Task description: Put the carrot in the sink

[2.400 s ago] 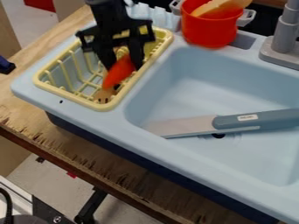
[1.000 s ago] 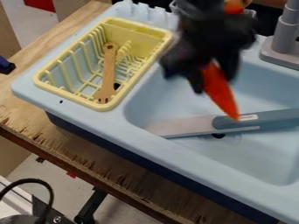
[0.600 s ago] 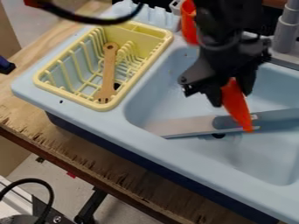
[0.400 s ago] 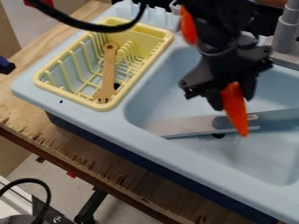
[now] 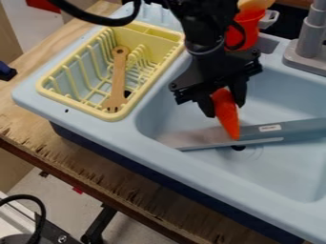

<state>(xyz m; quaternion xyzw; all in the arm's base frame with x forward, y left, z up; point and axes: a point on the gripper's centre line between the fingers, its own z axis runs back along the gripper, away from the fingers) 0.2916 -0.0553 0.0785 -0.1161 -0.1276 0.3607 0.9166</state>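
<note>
Fingers (image 5: 206, 106) grip the carrot (image 5: 227, 112), long axis steep, narrow end down.

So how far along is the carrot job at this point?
The carrot looks out of the yellow rack, where only a wooden utensil lies. In hand: the gripper has the carrot pinched, tip down, over the sink and the gray-handled knife. Left, it seems: lowering and letting go.

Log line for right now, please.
gripper: shut on carrot | over sink, knife below | release: not yet | wooden utensil: in yellow rack
</note>
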